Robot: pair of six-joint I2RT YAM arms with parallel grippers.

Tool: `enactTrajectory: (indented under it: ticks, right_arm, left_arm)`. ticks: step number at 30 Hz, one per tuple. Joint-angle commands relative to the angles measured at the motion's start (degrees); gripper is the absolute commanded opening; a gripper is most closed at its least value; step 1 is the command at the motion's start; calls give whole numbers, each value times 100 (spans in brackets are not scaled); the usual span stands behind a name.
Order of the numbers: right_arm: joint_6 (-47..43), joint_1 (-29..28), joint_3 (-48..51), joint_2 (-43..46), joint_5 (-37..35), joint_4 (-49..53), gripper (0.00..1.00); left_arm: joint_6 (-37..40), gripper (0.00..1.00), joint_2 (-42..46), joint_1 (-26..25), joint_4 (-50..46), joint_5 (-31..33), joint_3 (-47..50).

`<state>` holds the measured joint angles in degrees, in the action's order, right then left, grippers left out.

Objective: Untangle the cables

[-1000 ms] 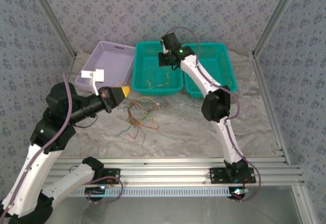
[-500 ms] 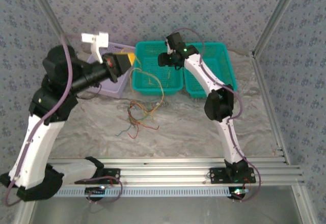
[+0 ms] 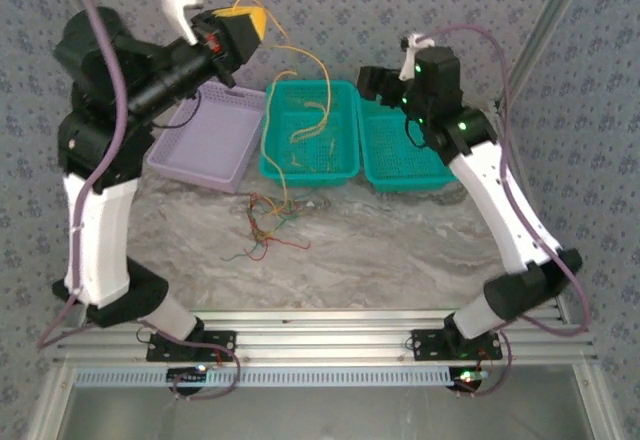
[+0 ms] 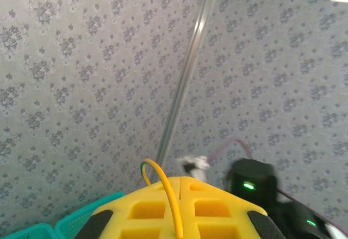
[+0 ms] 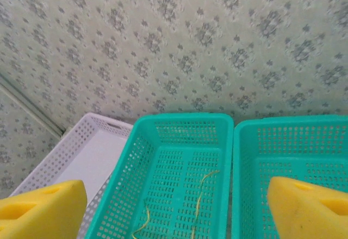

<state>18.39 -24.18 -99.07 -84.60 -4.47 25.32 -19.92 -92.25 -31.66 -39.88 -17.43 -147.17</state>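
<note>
now your left gripper (image 3: 245,25) is high up, fingers clamped on a yellow cable (image 4: 172,195) hanging over the middle basket (image 3: 300,173). your right gripper (image 5: 174,206) has fingers wide apart. other cables (image 3: 265,225) lie on the table (image 3: 400,250).

Perforated plastic is seen in the teal basket (image 5: 182,120) and lilac basket (image 5: 89,155); matt yellow fingers (image 5: 38,212) are shown; the table (image 3: 400,250) is seen smooth and marbled.

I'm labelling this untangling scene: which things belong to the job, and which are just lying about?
Job: tangled cables on the table; yellow cable pinched in the left gripper; loose cables in the middle green basket.
Lying about: lilac basket; right green basket.
</note>
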Motion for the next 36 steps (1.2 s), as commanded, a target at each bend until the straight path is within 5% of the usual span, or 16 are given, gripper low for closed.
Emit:
enactTrajectory:
  ticks: [1, 14, 28, 36]
  right_arm:
    - [-186, -162, 813, 632, -341, -394, 90]
    - [-306, -1077, 2975, 3421, -755, -269, 97]
    - [-534, -1457, 3701, 3673, -810, -308, 100]
    - [-659, -1516, 3718, 3504, -837, -397, 100]
  left_arm:
    - [290, 0, -476, 99, 61, 202, -397]
    - [463, 0, -1729, 480, 1537, 96, -881]
    - [-353, 0, -2617, 755, 3127, -354, -1707]
    - [85, 0, -2527, 539, 3144, -221, -1893]
